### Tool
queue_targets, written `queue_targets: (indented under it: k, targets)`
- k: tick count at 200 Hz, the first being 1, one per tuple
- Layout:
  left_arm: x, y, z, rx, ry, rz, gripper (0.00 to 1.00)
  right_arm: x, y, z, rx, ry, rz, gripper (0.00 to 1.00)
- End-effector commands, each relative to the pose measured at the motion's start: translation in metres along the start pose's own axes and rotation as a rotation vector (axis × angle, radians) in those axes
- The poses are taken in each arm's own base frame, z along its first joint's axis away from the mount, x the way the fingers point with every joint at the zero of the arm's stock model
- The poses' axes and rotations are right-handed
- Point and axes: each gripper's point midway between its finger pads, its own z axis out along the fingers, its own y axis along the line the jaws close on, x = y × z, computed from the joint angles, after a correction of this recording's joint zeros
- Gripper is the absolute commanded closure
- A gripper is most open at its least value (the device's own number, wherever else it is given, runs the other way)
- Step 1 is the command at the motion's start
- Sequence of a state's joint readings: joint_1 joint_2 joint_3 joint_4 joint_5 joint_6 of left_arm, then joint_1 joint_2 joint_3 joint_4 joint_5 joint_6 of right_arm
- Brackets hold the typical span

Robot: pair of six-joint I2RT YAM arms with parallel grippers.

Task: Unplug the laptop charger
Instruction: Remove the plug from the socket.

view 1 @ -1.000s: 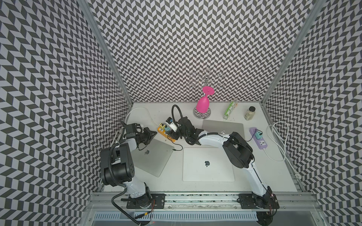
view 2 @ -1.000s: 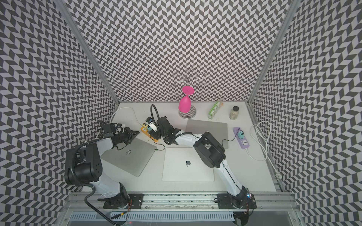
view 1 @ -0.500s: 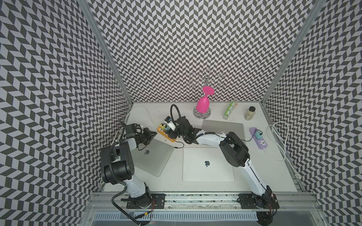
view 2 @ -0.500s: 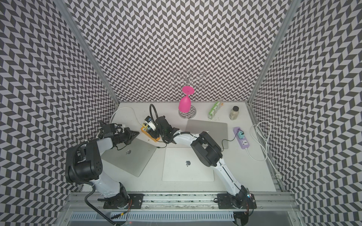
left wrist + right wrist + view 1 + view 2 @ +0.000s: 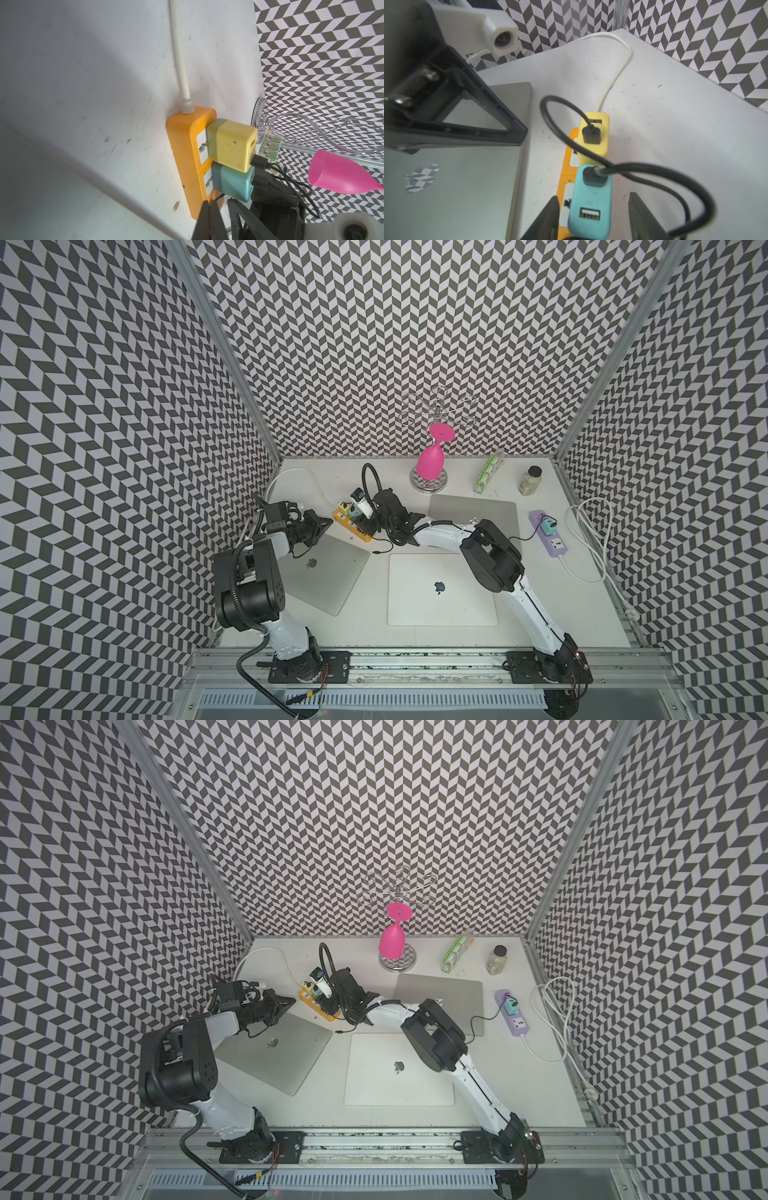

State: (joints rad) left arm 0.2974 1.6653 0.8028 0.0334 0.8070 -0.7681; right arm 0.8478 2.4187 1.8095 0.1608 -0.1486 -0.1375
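Right wrist view: the teal charger (image 5: pixel 589 203) is flanked, untouched, by the spread right gripper (image 5: pixel 593 196). The left gripper (image 5: pixel 208 212) is pressed shut.

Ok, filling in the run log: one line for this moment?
right gripper: open, jaws straddling teal charger | left gripper: shut, tip at orange power strip end | unplugged: no
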Motion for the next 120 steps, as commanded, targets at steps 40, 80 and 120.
queue_targets:
  k: [40,80,120]
  targets:
    - [-0.01,-0.007,0.003,0.031,0.005,0.015,1.0,0.002,-0.007,0.008,0.028,-0.022,0.01,0.54]
    - [-0.016,-0.009,0.007,0.034,0.006,0.011,1.0,0.003,-0.007,0.011,0.027,-0.012,0.004,0.53]
    - [-0.022,-0.008,0.016,0.032,0.019,0.003,1.0,0.003,-0.005,0.014,0.028,-0.007,-0.004,0.53]
